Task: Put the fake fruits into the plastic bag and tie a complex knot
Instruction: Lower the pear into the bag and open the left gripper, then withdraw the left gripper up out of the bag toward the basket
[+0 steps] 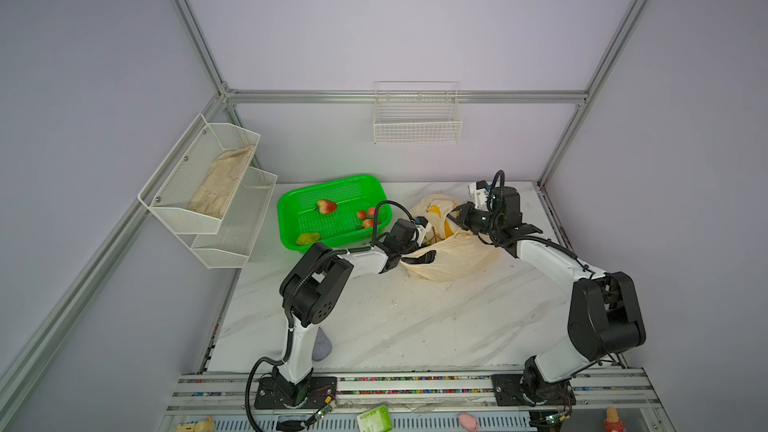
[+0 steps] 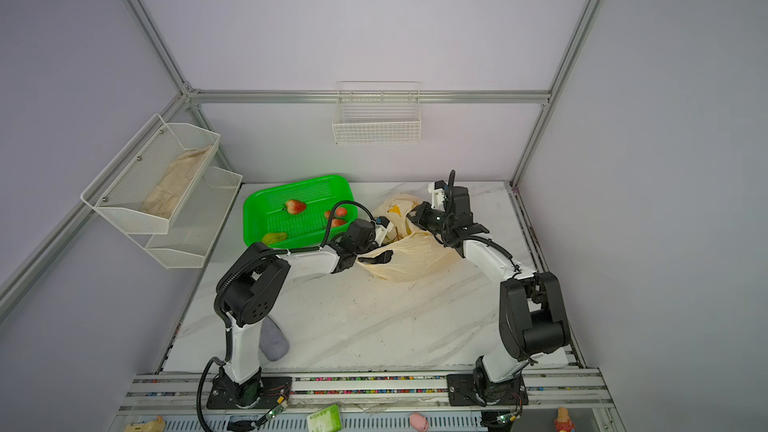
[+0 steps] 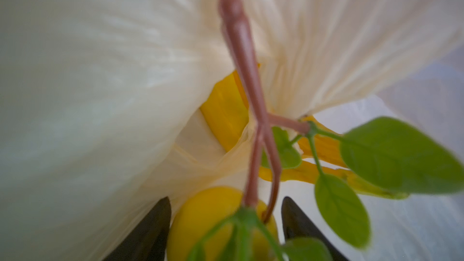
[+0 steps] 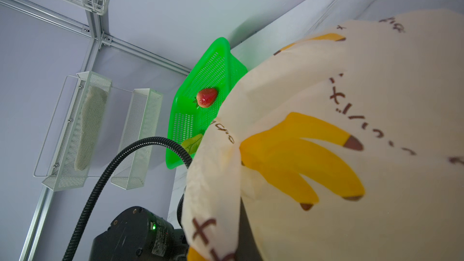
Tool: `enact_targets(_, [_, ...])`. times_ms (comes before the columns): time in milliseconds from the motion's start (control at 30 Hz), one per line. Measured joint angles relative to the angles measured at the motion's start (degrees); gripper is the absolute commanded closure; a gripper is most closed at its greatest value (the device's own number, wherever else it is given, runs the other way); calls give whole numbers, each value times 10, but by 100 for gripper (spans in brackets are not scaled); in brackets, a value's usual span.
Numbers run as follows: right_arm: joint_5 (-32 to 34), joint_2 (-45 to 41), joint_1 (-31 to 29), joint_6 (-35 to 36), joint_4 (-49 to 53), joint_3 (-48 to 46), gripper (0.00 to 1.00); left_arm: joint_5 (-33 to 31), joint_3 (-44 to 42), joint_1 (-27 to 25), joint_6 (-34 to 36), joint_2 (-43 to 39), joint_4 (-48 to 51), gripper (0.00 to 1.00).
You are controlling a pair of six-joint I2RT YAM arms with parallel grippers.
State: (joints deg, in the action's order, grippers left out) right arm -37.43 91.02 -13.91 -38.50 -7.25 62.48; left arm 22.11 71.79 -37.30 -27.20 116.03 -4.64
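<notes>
- Left tool [image 3: 226, 199], jaws parted, is straddling a yellow fruit [image 3: 200, 222] inside the bag [image 3: 100, 96].
- Right tool [image 1: 456, 216], closed, is pinching the bag's rim.

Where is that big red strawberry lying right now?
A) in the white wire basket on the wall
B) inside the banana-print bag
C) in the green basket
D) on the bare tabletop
C: in both top views the strawberry lies on the mesh floor of the green basket, outside the plastic bag.
</notes>
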Motion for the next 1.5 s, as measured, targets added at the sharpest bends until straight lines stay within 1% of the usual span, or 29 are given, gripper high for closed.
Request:
enact_targets(100, [0, 4, 2, 3, -1, 0, 100, -4, 0, 8, 10, -2, 14, 23])
enact_targets(267, [2, 4, 7, 9, -1, 0, 100, -7, 0, 17, 24, -27, 45, 21])
enact_targets(533, [6, 4, 20, 23, -1, -10, 100, -6, -1, 36, 43, -130, 72, 22])
enact_targets(633, [6, 4, 20, 28, 0, -14, 100, -38, -8, 41, 49, -175, 86, 22])
enact_targets(767, [6, 5, 20, 33, 0, -15, 100, -105, -35, 43, 38, -222, 118, 22])
enact_targets(833, [6, 5, 20, 33, 0, -15, 100, -116, -45, 43, 23, -225, 131, 22])
enact_targets(900, [5, 6, 20, 34, 0, -15, 100, -112, -54, 43, 1, -218, 141, 23])
enact_targets(1067, [5, 13, 20, 38, 0, -15, 100, -83, -57, 37, -38, -184, 141, 29])
enact_targets(1233, [4, 16, 20, 45, 0, -17, 100, -63, -57, 26, -51, -143, 141, 35])
enact_targets(1333, [4, 16, 20, 47, 1, -20, 100, -60, -57, 23, -53, -125, 142, 41])
enact_targets(1400, [4, 16, 20, 47, 1, -20, 100, -60, -57, 23, -53, -118, 143, 48])
enact_targets(1500, [4, 16, 20, 48, 2, -20, 100, -58, -57, 21, -56, -112, 147, 62])
